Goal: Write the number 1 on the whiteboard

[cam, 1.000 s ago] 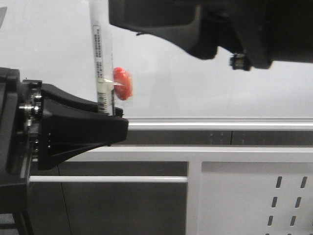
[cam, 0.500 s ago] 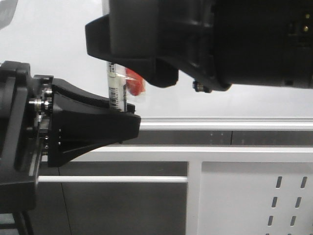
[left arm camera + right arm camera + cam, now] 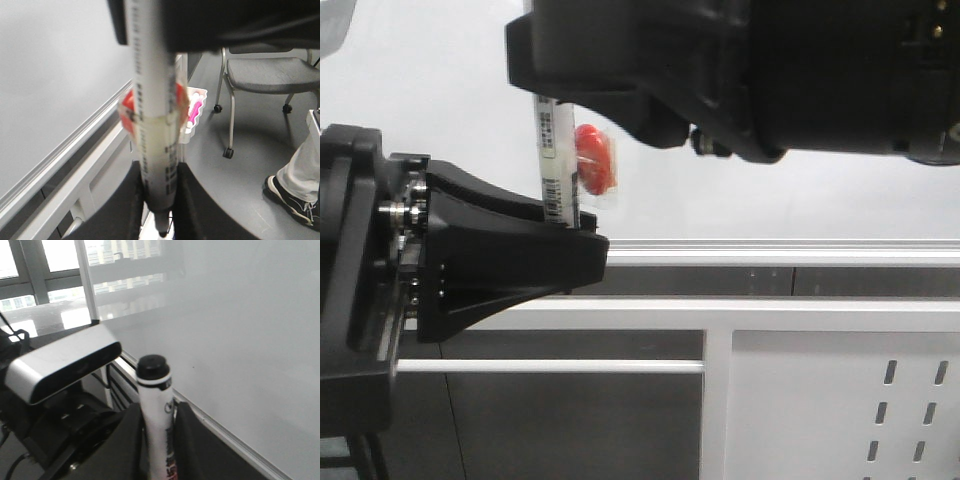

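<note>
Both the left black gripper (image 3: 582,240) and right black gripper (image 3: 570,95) clench the white barcode-labelled marker (image 3: 552,160), blocking the glossy white whiteboard (image 3: 420,90), red disc (image 3: 594,170) at three o'clock

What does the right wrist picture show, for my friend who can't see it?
A white marker with a black end stands between the two dark fingers of the right end effector, close to a big glossy whiteboard with a silver frame. The board shows no written stroke here. A grey camera bar and windows lie beyond.
</note>
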Tool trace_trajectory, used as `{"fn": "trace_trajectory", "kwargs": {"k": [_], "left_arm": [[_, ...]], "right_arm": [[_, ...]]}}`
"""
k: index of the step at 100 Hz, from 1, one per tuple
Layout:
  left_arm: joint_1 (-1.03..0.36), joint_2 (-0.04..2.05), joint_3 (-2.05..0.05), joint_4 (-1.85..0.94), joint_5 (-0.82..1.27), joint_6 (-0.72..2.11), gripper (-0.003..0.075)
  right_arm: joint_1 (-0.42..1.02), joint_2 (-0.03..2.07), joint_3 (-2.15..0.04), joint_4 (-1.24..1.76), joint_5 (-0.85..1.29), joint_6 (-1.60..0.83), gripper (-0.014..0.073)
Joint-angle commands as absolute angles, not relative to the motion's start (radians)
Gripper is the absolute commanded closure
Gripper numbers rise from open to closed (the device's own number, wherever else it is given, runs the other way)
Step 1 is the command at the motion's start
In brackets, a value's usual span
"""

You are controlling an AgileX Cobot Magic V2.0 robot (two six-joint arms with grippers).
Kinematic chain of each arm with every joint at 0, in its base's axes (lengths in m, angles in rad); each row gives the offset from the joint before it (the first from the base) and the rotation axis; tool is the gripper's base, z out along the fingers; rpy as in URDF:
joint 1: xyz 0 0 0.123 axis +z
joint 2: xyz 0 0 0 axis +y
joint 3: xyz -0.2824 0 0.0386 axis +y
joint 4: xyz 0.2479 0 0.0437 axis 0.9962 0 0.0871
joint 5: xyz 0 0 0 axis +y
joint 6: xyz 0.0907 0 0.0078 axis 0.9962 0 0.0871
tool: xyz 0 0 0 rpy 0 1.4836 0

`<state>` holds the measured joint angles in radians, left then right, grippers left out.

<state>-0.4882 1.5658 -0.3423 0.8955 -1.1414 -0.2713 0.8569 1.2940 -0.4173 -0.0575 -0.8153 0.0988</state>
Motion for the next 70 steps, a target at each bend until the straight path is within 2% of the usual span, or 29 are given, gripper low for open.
{"fn": "trace_trajectory", "kwargs": {"k": [1,10,17,26,39,46,53,70], "left_arm": [[-0.495,1.544,-0.362,0.84,-1.36,-0.277,0.0738],[-0.495,1.544,-0.362,0.83,-1.36,-0.277,0.0729],[-0.495,1.544,-0.362,0.825,-1.36,-0.277,0.0685],[-0.495,1.544,-0.362,0.817,-1.36,-0.277,0.0566],[-0.495,1.544,-0.362,0.761,-1.36,-0.277,0.0323],[-0.495,1.544,-0.362,0.718,-1.36,-0.277,0.0253],[-0.495,1.544,-0.362,0.704,-1.36,-0.277,0.0227],[-0.495,1.544,-0.36,0.704,-1.36,-0.277,0.0227]], "right_arm": [[0.86,1.276,-0.448,-0.071,-0.896,0.111,0.0667],[0.86,1.276,-0.448,-0.071,-0.896,0.111,0.0667],[0.86,1.276,-0.448,-0.071,-0.896,0.111,0.0667],[0.86,1.276,-0.448,-0.071,-0.896,0.111,0.0667],[0.86,1.276,-0.448,-0.071,-0.895,0.111,0.0667],[0.86,1.276,-0.448,-0.071,-0.895,0.111,0.0667],[0.86,1.276,-0.448,-0.071,-0.895,0.111,0.0667],[0.86,1.276,-0.448,-0.071,-0.896,0.11,0.0667]]}}
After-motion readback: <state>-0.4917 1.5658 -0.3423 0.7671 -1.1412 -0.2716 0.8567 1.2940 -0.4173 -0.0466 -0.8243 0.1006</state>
